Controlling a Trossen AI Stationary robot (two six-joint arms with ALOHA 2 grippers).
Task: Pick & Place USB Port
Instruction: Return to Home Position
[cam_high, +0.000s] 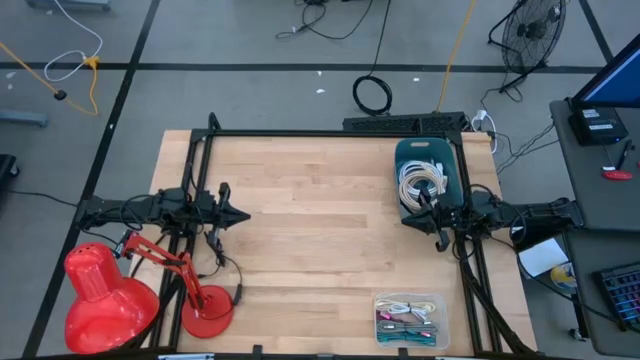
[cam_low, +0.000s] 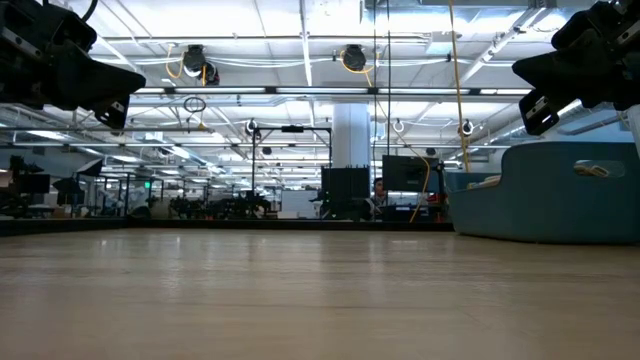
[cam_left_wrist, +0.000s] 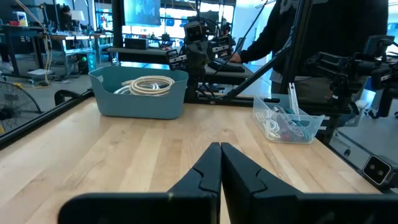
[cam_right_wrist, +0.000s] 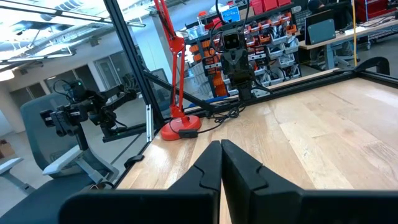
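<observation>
A teal bin (cam_high: 430, 160) (cam_left_wrist: 140, 99) stands at the table's far right with coiled white cables (cam_high: 424, 183) (cam_left_wrist: 149, 84) in it. A clear container (cam_high: 410, 320) (cam_left_wrist: 289, 124) of mixed coloured cables sits at the near right edge. I cannot pick out a single USB part among them. My left gripper (cam_high: 240, 214) (cam_left_wrist: 221, 147) hovers shut above the table's left side, pointing right. My right gripper (cam_high: 405, 220) (cam_right_wrist: 221, 144) hovers shut just beside the bin's near left corner, pointing left. Both show raised off the table in the low view.
A red desk lamp (cam_high: 110, 295) with its round base (cam_high: 208, 310) (cam_right_wrist: 180, 129) stands at the near left corner. Black frame rails (cam_high: 320, 133) run along the table's edges. Bare wood (cam_high: 320, 230) lies between the two grippers. A person in dark clothing (cam_left_wrist: 292, 37) stands beyond the table.
</observation>
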